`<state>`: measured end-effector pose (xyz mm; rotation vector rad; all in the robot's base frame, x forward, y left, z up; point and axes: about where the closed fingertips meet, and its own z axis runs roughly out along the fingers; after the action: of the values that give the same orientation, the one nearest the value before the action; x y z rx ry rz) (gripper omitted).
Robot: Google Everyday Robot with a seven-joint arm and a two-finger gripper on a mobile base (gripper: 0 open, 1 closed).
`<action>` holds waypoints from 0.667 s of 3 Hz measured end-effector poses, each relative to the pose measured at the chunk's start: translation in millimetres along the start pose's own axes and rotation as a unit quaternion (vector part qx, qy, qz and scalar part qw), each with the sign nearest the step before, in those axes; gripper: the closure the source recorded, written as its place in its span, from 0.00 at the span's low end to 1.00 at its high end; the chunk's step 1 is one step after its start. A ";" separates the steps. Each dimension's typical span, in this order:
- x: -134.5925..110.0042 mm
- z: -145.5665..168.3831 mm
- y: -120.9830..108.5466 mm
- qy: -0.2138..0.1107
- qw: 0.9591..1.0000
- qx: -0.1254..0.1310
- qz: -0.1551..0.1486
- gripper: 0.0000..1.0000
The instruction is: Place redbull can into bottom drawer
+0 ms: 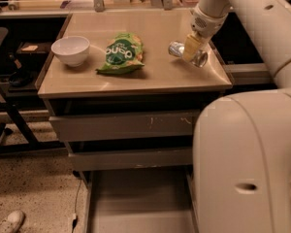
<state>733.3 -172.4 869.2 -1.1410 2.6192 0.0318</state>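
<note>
The redbull can (175, 48) is held on its side just above the right part of the tan table top, its shiny round ends showing to either side of my gripper. My gripper (191, 47) reaches down from above and is shut across the can's middle, a little above the table surface. The bottom drawer (140, 200) is pulled out below the table's front, its flat grey floor bare. My large white arm (242, 164) covers the drawer's right side.
A green snack bag (121, 53) lies mid-table and a white bowl (71, 50) stands at the left. Two upper grey drawers (126, 126) are shut. A dark frame and chair legs (9, 110) stand left of the table. A shoe (7, 222) is on the floor.
</note>
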 end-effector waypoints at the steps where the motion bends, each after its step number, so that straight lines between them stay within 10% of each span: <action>1: 32.2 -76.0 42.7 -0.036 0.999 0.016 0.025 1.00; 2: 32.2 -76.0 42.7 -0.036 0.999 0.016 0.025 1.00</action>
<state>662.9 -176.1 929.6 -1.0443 2.5754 0.0390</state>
